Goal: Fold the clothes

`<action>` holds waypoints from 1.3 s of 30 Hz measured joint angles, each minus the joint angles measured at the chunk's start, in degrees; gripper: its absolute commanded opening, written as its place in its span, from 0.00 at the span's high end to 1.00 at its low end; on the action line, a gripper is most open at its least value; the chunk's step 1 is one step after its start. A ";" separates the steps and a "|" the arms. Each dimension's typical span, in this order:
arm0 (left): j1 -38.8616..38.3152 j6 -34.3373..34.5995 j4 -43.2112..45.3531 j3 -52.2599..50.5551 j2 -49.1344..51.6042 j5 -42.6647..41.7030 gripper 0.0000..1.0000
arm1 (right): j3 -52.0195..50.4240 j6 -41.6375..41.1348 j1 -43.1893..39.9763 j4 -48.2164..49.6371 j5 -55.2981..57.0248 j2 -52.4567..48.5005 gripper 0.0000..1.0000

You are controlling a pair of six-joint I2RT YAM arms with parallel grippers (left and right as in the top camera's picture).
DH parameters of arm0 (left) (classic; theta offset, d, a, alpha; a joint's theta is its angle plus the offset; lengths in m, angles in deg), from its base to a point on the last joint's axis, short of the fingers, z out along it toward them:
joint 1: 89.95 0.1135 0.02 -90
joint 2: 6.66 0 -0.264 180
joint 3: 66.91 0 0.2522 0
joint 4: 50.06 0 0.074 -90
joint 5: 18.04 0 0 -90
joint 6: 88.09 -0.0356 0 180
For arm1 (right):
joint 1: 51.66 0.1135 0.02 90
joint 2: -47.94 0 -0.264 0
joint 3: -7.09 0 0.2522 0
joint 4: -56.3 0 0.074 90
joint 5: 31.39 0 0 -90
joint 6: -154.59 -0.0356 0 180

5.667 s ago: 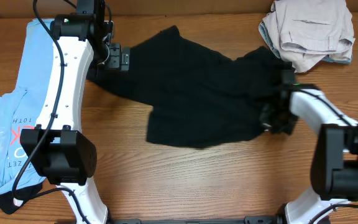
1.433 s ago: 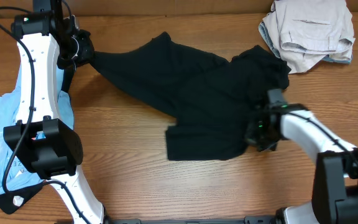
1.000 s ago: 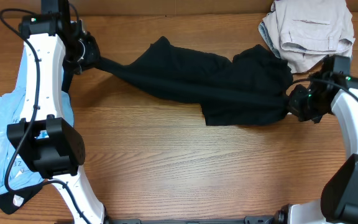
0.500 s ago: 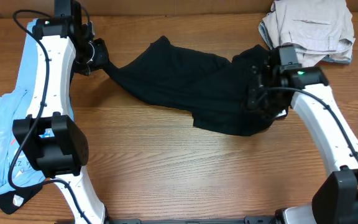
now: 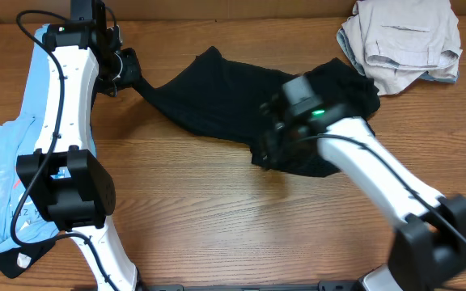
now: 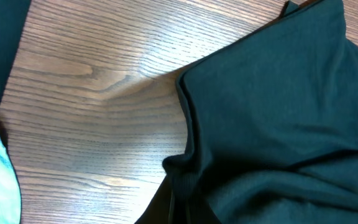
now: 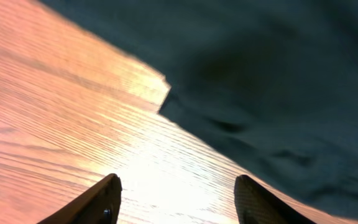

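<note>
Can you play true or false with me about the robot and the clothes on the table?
The left claw pinches one end of the black shirt. True.
The right claw is squeezing the black shirt. False: it is open and empty, over the table.
The beige clothes lie in the middle of the table. False: they are piled at the far right corner.
The light blue T-shirt lies on the left arm's side. True.
</note>
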 measured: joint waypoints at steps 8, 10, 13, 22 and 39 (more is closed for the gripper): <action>0.00 -0.02 -0.02 -0.04 0.00 0.02 0.96 | -0.02 0.90 4.28 2.91 7.26 -11.78 0.30; 0.00 -0.04 -0.02 -0.09 0.00 0.02 0.96 | -0.02 1.31 4.24 4.31 8.15 -13.40 0.28; 0.00 -0.48 -0.02 -0.09 0.00 0.04 0.96 | -0.07 1.95 4.24 6.27 9.01 -14.34 0.25; 0.00 -1.11 -0.20 -0.11 0.00 1.29 0.96 | -0.07 2.69 4.22 11.28 9.88 -15.30 0.82; 2.89 -1.38 -9.14 12.11 -1.07 1.49 0.96 | 14.05 -0.92 -5.79 -9.77 9.60 -0.28 0.96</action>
